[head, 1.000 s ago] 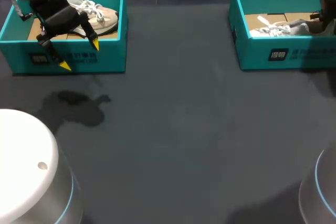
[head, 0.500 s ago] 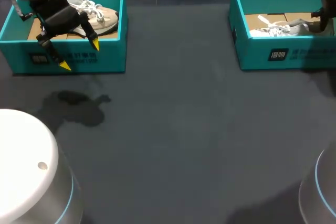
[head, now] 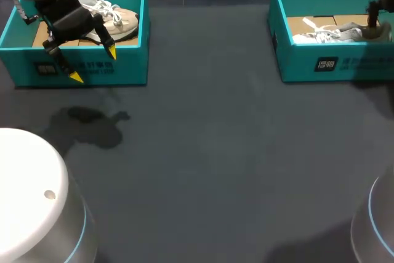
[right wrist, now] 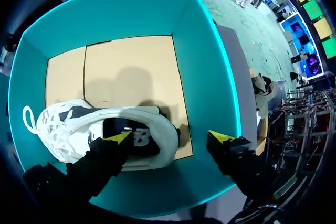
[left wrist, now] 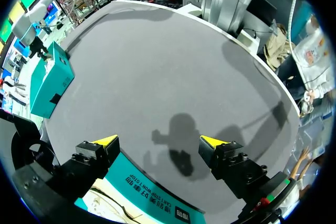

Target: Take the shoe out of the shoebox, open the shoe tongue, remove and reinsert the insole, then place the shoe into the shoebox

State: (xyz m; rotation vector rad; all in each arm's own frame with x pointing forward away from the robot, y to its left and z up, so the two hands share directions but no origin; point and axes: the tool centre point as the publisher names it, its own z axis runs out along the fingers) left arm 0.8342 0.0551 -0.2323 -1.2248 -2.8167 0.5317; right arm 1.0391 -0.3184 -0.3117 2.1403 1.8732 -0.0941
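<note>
- Two spread-fingered grippers, neither holding anything.
- My right gripper (right wrist: 170, 137) hangs inside the right teal cardboard shoebox (right wrist: 205, 51). One yellow tip is over the heel of the white mesh sneaker (right wrist: 58, 129) lying there, perhaps touching it.
- My left gripper (head: 93, 64) hovers above the front wall of the left teal shoebox (head: 126, 69).
- Behind it, a beige laced sneaker (head: 120, 21) lies inside that box.

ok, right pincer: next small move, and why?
Probably rise up and away from the white shoe. The right pincer hangs open over it in the teal shoebox, one tip above the shoe's opening, the other past the heel; nothing gripped any more.
</note>
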